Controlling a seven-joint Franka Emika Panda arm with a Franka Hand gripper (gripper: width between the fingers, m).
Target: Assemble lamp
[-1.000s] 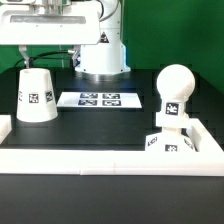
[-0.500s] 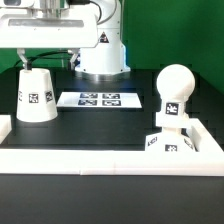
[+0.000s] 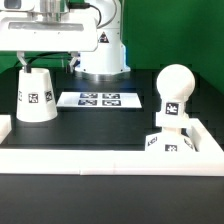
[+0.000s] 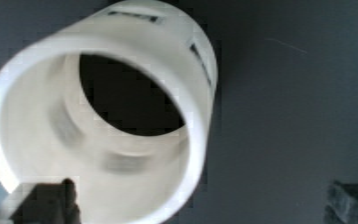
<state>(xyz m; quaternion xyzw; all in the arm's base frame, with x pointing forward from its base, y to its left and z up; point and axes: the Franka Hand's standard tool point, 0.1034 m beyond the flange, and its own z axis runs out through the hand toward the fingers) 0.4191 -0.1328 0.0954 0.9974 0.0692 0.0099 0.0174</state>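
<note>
The white cone shade [image 3: 36, 97] stands narrow end up on the black table at the exterior view's left. The round bulb [image 3: 175, 88] stands upright at the blocky base [image 3: 166, 142] at the right; I cannot tell whether it is seated in it. My gripper [image 3: 49, 62] hangs open and empty just above the shade. In the wrist view I look down into the shade's open top [image 4: 105, 120]. One fingertip [image 4: 43, 205] lies over its rim. The other fingertip [image 4: 355, 197] is well off to the side, over bare table.
The marker board [image 3: 98, 99] lies flat behind the middle of the table. A low white wall [image 3: 90, 158] runs along the front and up both sides. The robot's white body [image 3: 100, 45] stands at the back.
The arm has shifted slightly toward the exterior view's left above the shade. The lamp parts have not moved.
</note>
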